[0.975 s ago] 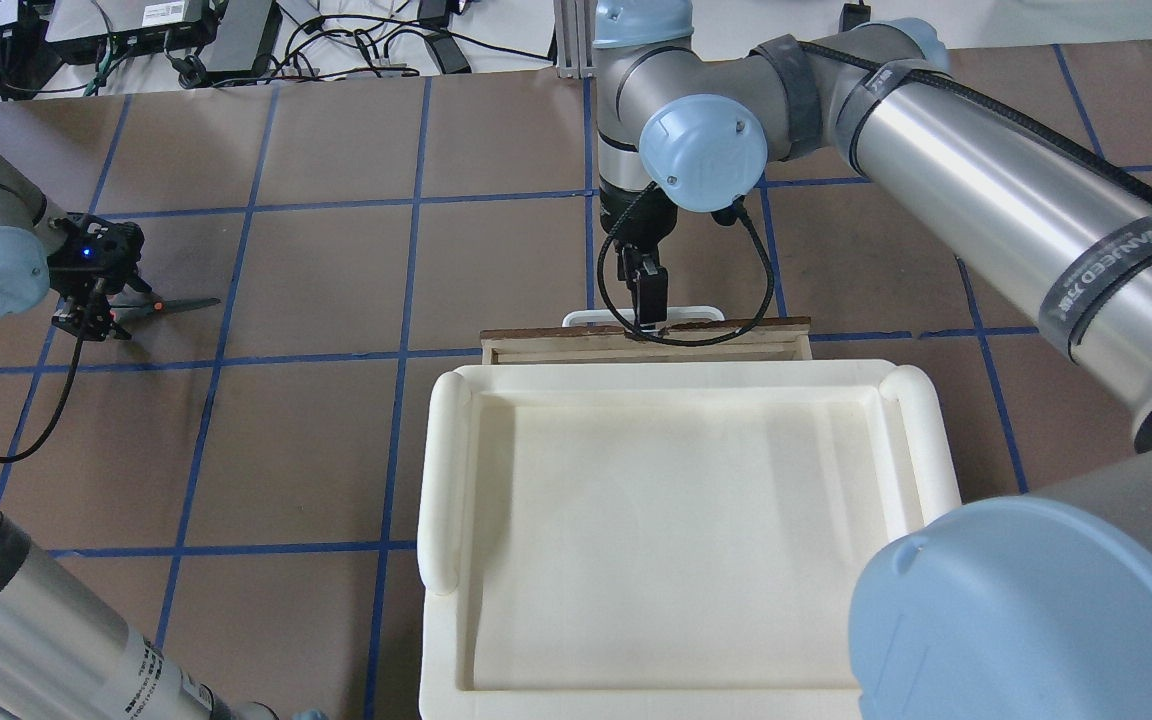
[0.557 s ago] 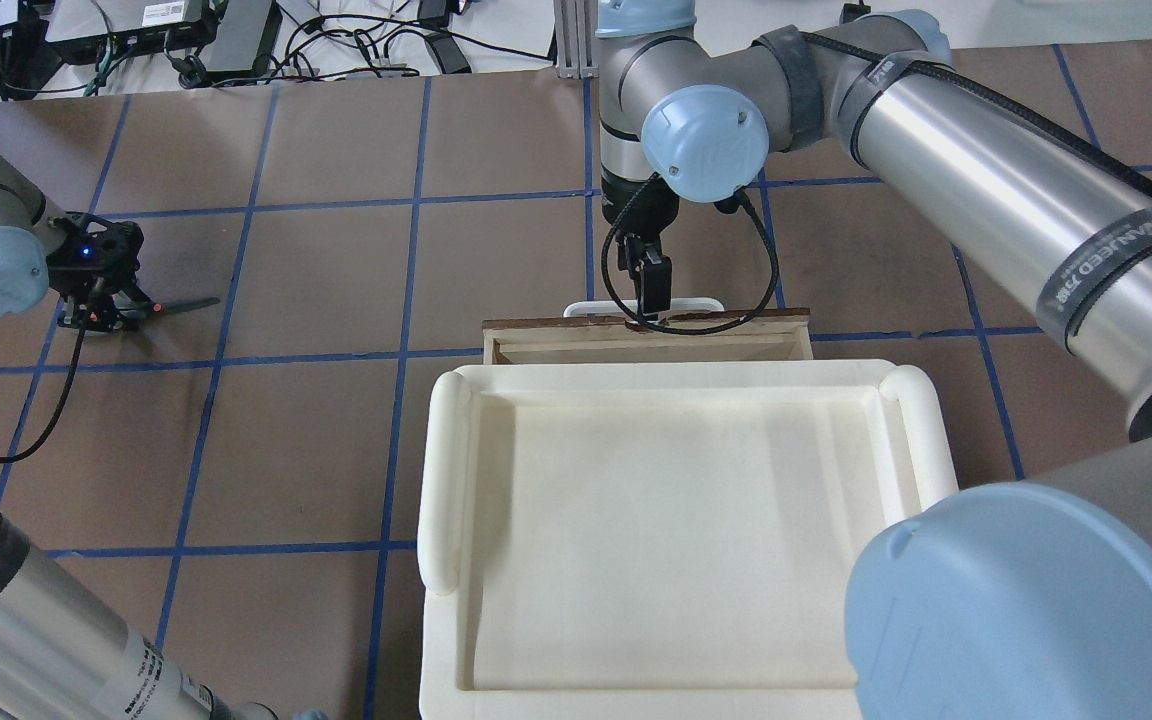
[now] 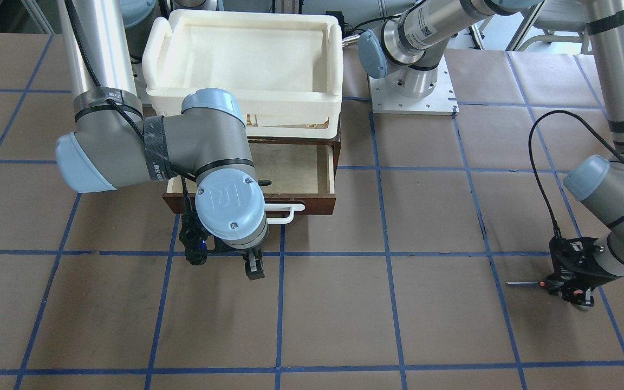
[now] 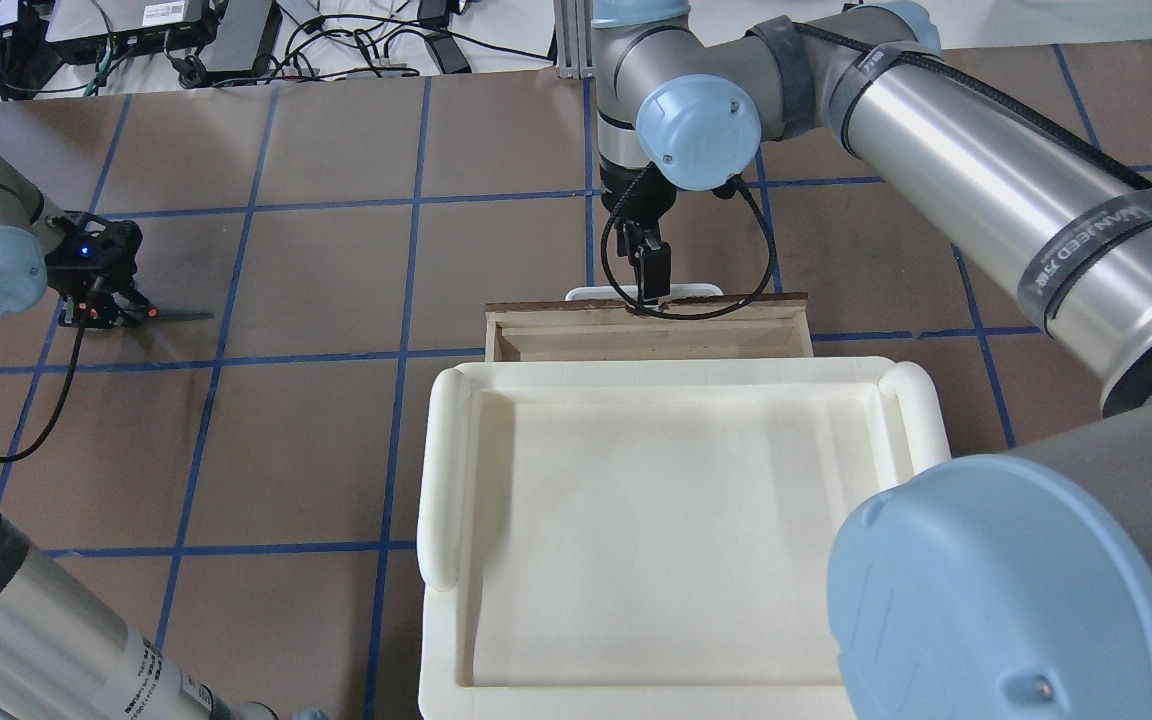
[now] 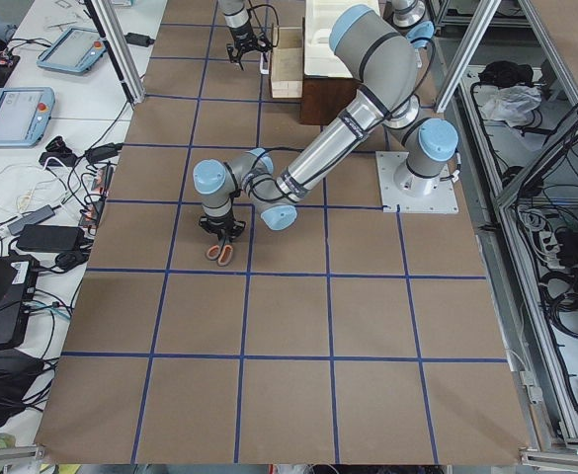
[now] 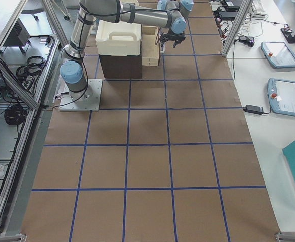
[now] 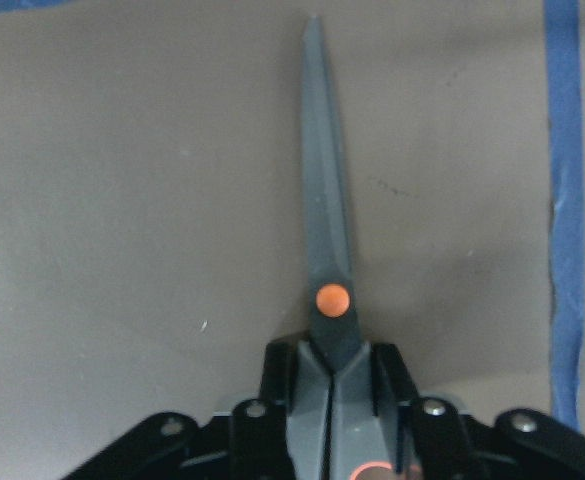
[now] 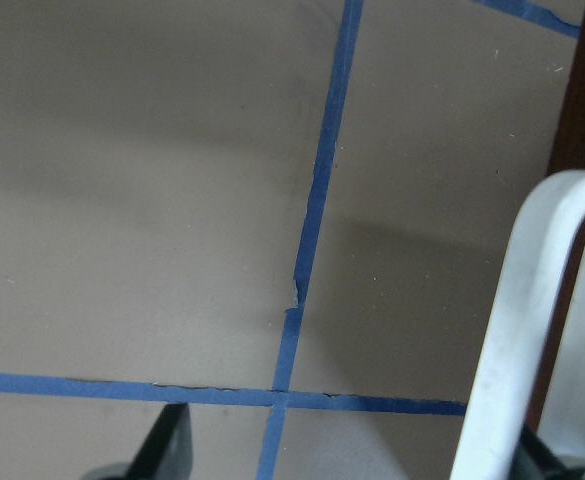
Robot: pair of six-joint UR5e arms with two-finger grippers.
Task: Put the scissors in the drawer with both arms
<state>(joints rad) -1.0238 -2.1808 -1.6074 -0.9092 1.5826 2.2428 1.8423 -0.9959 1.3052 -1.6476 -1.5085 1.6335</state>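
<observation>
My left gripper (image 4: pixel 101 305) is shut on the scissors (image 4: pixel 176 316) by their handles, low over the table at the far left. The dark blades (image 7: pixel 324 220) are closed and point ahead of the fingers (image 7: pixel 392 390). The drawer (image 4: pixel 636 340) stands partly pulled out from under the tray, and its pale inside (image 3: pixel 296 168) looks empty. My right gripper (image 4: pixel 651 288) is at the white bar handle (image 4: pixel 696 291). In the right wrist view its fingers (image 8: pixel 167 450) are wide apart, with the handle (image 8: pixel 527 320) between them by the right finger.
A cream-white plastic tray (image 4: pixel 446 480) sits on the dark cabinet above the drawer. Blue tape lines grid the brown table (image 4: pixel 316 270). Cables and electronics (image 4: pixel 166 30) lie beyond the far edge. My right arm (image 4: pixel 986 190) spans the right half.
The drawer has slid further out, away from the robot, and my right gripper moved with its handle. My left gripper, now closed on the scissors, has shifted only slightly.
</observation>
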